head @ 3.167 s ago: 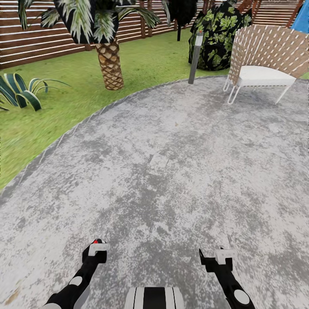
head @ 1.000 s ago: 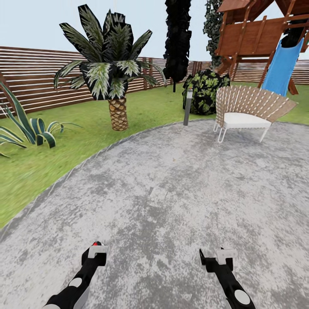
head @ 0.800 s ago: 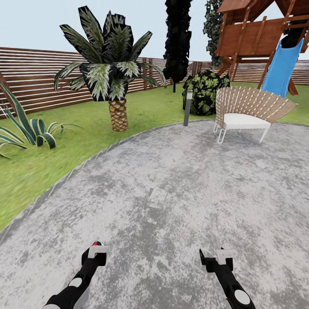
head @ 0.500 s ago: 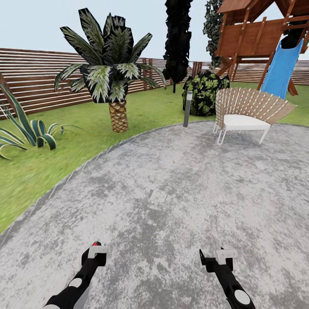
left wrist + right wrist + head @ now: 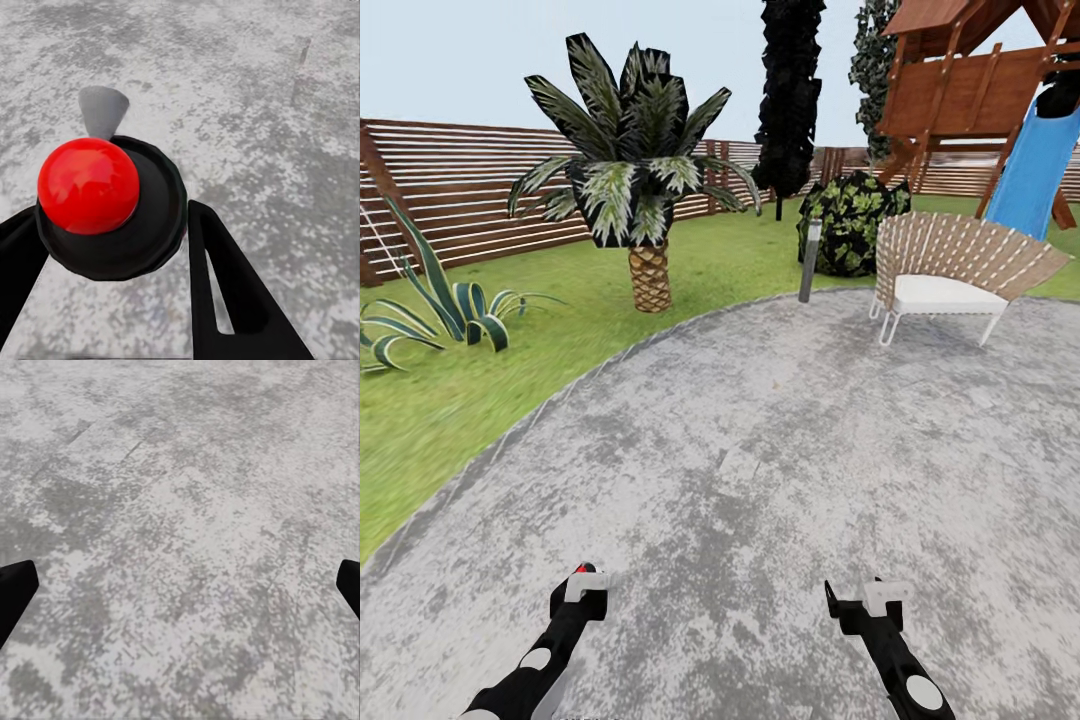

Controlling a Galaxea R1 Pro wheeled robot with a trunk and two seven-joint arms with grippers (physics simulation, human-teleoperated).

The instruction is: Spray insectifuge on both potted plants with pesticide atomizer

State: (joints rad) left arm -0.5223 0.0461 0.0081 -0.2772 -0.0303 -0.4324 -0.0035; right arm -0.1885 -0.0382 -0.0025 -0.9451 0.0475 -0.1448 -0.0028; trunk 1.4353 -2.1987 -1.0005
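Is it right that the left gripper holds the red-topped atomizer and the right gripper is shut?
Not quite. The left gripper does hold the atomizer, but the right wrist view shows the right gripper open, its fingers wide apart over bare paving.

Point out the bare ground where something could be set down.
Free: the grey paving, from the lawn edge across to the white chair. Crowded: beyond its far edge, around the palm, post light and bush.
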